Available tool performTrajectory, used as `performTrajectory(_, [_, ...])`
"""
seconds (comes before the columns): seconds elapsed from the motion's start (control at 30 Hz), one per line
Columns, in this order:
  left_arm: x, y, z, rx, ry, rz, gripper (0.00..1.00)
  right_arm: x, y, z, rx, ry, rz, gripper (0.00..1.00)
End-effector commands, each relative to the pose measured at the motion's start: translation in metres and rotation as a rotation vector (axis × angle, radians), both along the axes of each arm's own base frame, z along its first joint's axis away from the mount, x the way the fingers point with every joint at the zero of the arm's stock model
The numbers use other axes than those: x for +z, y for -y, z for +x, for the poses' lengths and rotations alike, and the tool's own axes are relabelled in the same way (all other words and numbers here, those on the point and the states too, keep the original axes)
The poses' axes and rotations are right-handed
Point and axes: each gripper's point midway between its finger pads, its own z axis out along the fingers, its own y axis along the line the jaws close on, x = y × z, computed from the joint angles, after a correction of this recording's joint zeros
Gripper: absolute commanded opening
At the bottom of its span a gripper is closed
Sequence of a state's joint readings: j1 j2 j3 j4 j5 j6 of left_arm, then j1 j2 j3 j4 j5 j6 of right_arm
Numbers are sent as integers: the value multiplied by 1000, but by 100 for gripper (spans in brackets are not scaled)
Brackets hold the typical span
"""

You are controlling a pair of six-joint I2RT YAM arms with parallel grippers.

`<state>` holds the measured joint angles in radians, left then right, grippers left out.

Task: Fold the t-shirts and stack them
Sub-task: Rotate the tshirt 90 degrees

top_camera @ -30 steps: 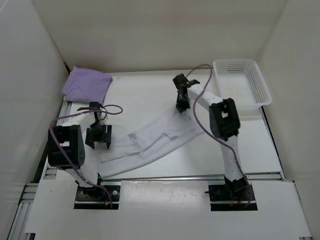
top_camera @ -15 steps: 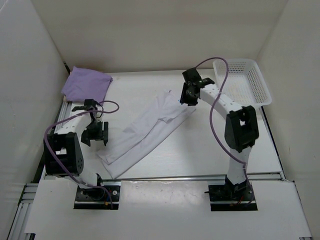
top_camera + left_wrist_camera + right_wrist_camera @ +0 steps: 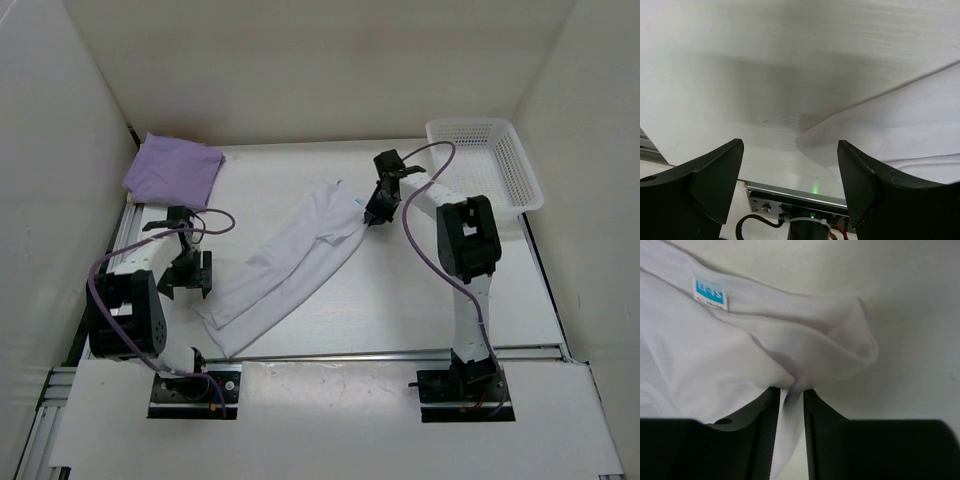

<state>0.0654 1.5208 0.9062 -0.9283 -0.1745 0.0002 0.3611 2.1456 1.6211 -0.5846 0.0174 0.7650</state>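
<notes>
A white t-shirt [image 3: 290,265] lies as a long diagonal strip across the table, its collar end at the back right. My right gripper [image 3: 372,212] is at that collar end. In the right wrist view the white t-shirt [image 3: 715,350] shows its blue neck label [image 3: 710,291], and a fold of cloth is bunched in the narrow gap of my right gripper [image 3: 788,392]. A folded lavender t-shirt [image 3: 172,170] lies at the back left corner. Left of the shirt's near end, my left gripper [image 3: 188,280] is open and empty. The left wrist view shows my left gripper [image 3: 790,170] over bare table beside the shirt's edge [image 3: 900,125].
A white perforated basket [image 3: 528,175] stands at the back right corner, just right of the right arm. White walls close in the table on the left, back and right. An aluminium rail [image 3: 380,354] runs along the near edge.
The right gripper pulled the collar end back, drawing the shirt into a straighter diagonal strip, then came down a little at the collar. The left gripper drew away leftward off the shirt.
</notes>
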Motion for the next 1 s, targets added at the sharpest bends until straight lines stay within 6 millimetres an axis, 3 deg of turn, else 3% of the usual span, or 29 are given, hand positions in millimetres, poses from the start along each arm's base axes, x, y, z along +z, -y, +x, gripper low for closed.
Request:
performTrajectory(0.0, [15, -5, 10, 23, 112, 3, 87, -17, -11, 18, -44, -39, 46, 19])
performTrajectory(0.03, [17, -3, 11, 22, 123, -7, 87, -17, -16, 25, -40, -32, 60, 8])
performTrajectory(0.13, [25, 5, 19, 13, 179, -54, 87, -7, -24, 77, -55, 60, 95, 0])
performTrajectory(0.17, [25, 10, 19, 8, 181, -83, 87, 11, -37, 114, -52, 157, 132, 0])
performTrajectory(0.23, [27, 22, 21, -31, 193, -105, 87, 39, -49, 153, -60, 272, 208, 0])
performTrajectory(0.27, [28, 27, 24, -46, 202, -119, 87, 68, -61, 182, -44, 402, 268, 3])
performTrajectory(0.3, [28, 34, 24, -67, 202, -130, 87, 83, -67, 192, -29, 459, 303, 11])
performTrajectory(0.33, [25, 36, 22, -76, 192, -132, 87, 102, -74, 195, -12, 507, 352, 38])
performTrajectory(0.4, [23, 47, 24, -115, 188, -145, 87, 110, -77, 194, 13, 541, 372, 54])
performTrajectory(0.43, [18, 50, 20, -128, 167, -146, 87, 133, -74, 189, 47, 583, 357, 61])
performTrajectory(0.47, [18, 53, 19, -142, 166, -148, 87, 139, -70, 181, 66, 578, 337, 66])
performTrajectory(0.5, [18, 63, 22, -178, 177, -162, 87, 113, -57, 162, 57, 490, 261, 66])
performTrajectory(0.53, [16, 68, 22, -197, 180, -164, 87, 144, -53, 143, 73, 517, 225, 67])
performTrajectory(0.57, [19, 75, 26, -220, 203, -176, 87, 144, -45, 126, 96, 506, 163, 69])
performTrajectory(0.6, [19, 79, 26, -238, 218, -178, 87, 99, -32, 88, 105, 393, 92, 69])
performTrajectory(0.63, [21, 87, 35, -270, 257, -183, 87, 136, -35, 61, 130, 452, 87, 69])
performTrajectory(0.67, [22, 91, 37, -284, 279, -185, 87, 131, -32, 40, 159, 452, 48, 69])
performTrajectory(0.7, [23, 95, 41, -298, 298, -188, 87, 125, -36, 15, 187, 435, 48, 69])
performTrajectory(0.73, [24, 100, 45, -310, 315, -200, 87, 110, -45, -35, 253, 390, 45, 69])
performTrajectory(0.8, [11, 109, 43, -342, 297, -204, 87, 95, -62, -84, 320, 335, 62, 69])
performTrajectory(0.83, [3, 109, 39, -351, 277, -194, 87, 79, -80, -127, 398, 278, 77, 69])
performTrajectory(0.9, [-5, 113, 38, -372, 268, -183, 87, 64, -105, -174, 461, 212, 105, 69])
performTrajectory(0.97, [-11, 113, 37, -372, 264, -183, 87, 48, -113, -201, 498, 151, 99, 69])
